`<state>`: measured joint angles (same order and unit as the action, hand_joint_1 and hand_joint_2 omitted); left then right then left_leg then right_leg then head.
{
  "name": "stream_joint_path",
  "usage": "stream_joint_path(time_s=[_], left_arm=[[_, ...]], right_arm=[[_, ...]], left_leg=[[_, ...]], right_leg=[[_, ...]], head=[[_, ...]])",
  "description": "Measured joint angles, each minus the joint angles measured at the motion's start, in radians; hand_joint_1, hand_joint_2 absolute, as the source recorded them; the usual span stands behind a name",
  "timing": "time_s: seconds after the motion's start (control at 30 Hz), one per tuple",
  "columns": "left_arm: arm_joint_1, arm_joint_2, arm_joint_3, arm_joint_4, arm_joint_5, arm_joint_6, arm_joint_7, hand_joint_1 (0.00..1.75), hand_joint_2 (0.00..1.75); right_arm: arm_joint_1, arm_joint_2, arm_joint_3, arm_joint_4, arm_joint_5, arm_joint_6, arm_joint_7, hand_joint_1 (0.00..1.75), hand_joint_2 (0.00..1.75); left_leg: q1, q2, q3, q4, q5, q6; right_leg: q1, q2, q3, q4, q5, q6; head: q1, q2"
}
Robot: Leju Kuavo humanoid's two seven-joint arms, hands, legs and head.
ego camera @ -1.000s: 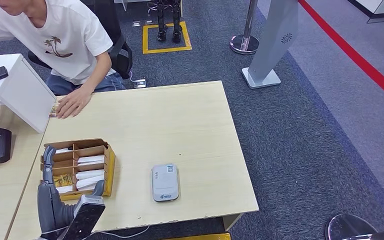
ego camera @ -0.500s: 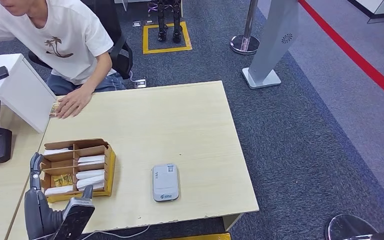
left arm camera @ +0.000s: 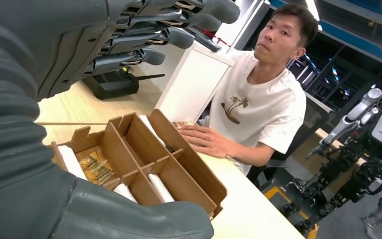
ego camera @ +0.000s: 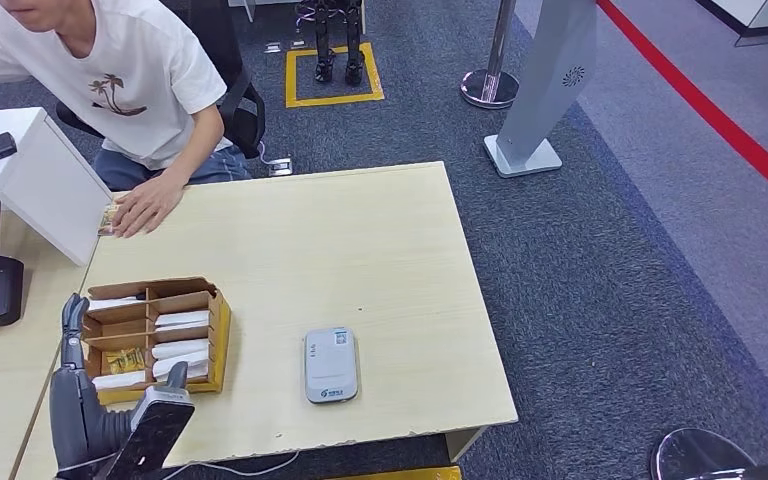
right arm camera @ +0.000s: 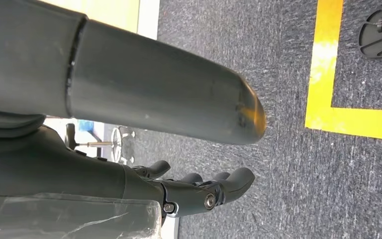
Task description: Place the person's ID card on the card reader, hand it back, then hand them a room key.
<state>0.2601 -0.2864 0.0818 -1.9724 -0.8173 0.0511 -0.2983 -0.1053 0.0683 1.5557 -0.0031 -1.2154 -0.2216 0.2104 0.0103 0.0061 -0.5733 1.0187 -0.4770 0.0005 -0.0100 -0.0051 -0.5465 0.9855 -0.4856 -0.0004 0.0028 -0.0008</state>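
Left hand [ego camera: 78, 395] fingers spread, empty, beside card box [ego camera: 156, 337] | right hand [right arm camera: 129, 144] fingers released

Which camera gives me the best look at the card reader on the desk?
The head view: the card reader lies whole and unobstructed on the table, to the right of the brown divider box. The left wrist view takes in the box and the person instead; the right wrist view looks at carpet.

One card reader [ego camera: 331, 365], one divided cardboard box [ego camera: 158, 338], one person [ego camera: 110, 75], two robot hands [ego camera: 80, 395] [right arm camera: 129, 149]
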Motion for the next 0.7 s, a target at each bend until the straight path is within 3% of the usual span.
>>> stream_joint_path(time_s=[0.7], left_arm=[[-0.096,0.086,-0.039,0.093,0.054,-0.06,0.041,0.0,1.75]], right_arm=[[-0.005,-0.013,0.0,-0.001,0.051,0.001,0.002,0.0,0.0]], left_leg=[[0.0,0.0,0.0,0.0,0.0,0.0]], right_leg=[[0.0,0.0,0.0,0.0,0.0,0.0]], head=[[0.0,0.0]])
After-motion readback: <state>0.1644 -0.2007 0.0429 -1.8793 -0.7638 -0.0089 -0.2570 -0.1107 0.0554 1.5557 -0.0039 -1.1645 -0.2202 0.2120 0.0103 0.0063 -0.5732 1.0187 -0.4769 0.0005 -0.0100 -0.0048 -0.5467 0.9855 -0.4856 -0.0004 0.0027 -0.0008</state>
